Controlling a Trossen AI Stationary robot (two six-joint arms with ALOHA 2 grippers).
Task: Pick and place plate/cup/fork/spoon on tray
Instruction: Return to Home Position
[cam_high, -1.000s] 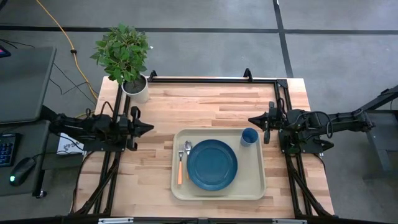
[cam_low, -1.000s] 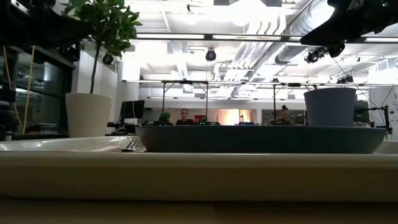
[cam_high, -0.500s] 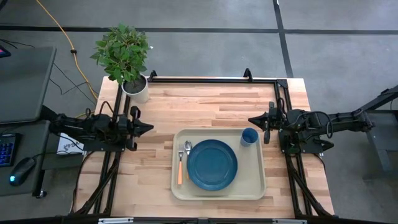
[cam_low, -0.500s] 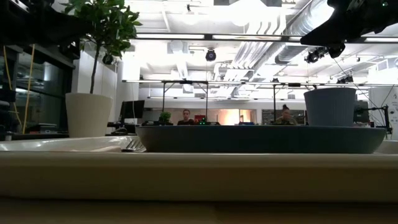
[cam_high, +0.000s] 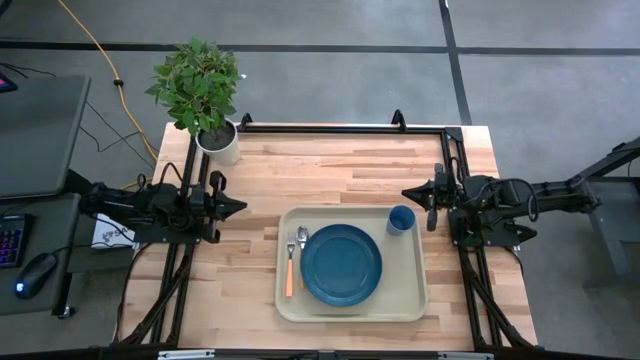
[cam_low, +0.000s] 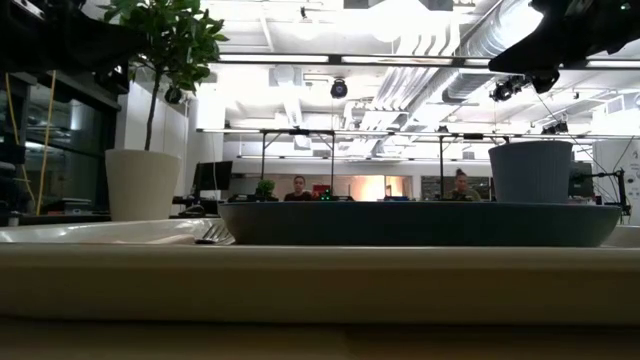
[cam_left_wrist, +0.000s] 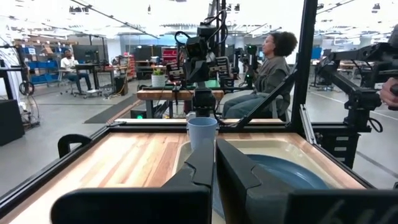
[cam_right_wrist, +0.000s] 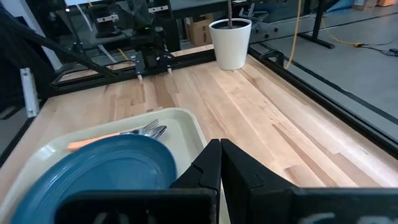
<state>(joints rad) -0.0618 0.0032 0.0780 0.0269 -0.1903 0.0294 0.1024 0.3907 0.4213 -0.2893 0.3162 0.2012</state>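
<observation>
The beige tray (cam_high: 410, 290) lies on the wooden table, toward its near edge. On it rest the dark-blue plate (cam_high: 341, 264), the blue cup (cam_high: 401, 219) upright at its far right corner, and the orange-handled fork (cam_high: 289, 272) and spoon (cam_high: 301, 236) side by side left of the plate. My left gripper (cam_high: 240, 206) is shut and empty, level above the table, left of the tray. My right gripper (cam_high: 408, 192) is shut and empty, just beyond the cup toward the right. The left wrist view shows the cup (cam_left_wrist: 202, 132) and plate (cam_left_wrist: 280, 174). The right wrist view shows the plate (cam_right_wrist: 93, 174).
A white pot with a green plant (cam_high: 218, 140) stands at the table's far left corner. A black frame rail (cam_high: 340, 127) runs along the far edge and both sides. Bare wood lies beyond the tray. People sit in the room behind (cam_left_wrist: 270, 68).
</observation>
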